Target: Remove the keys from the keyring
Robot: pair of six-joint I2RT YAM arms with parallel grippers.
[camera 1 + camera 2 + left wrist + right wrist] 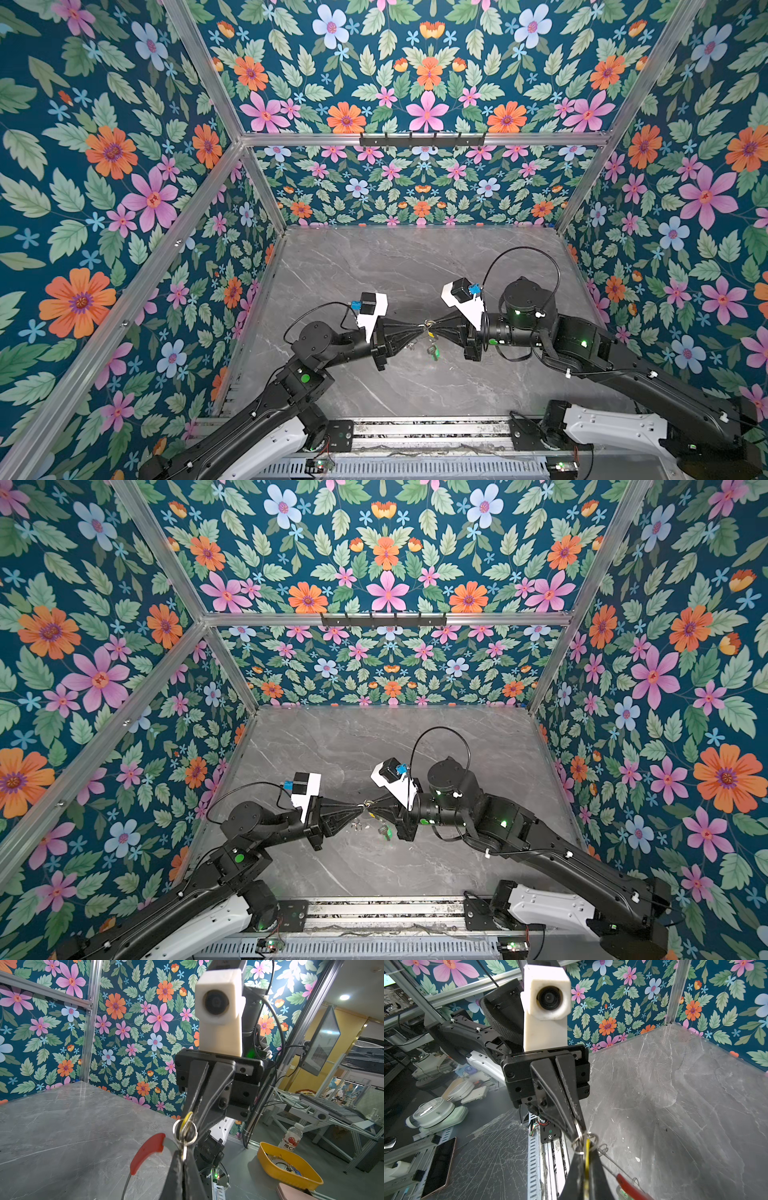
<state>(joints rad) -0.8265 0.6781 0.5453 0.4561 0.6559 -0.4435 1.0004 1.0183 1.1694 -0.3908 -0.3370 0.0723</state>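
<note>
Above the grey marble table [374, 270] my two grippers meet tip to tip. The left gripper [422, 328] [182, 1159] is shut on a small silver loop [185, 1132] of the keyring. The right gripper [434, 325] [586, 1159] is shut on the brass-yellow key [587, 1147], which threads that loop. The keyring's thin grey ring [125, 1186] with its red segment [147, 1151] hangs below the tips. The dark key's green tag [433, 352] [386, 833] dangles lowest, well above the table.
Floral walls with aluminium posts close in the back and both sides. A metal rail [428, 428] runs along the front edge. Outside the cell are a yellow tray [288, 1167], a bottle [291, 1136] and a phone [439, 1165].
</note>
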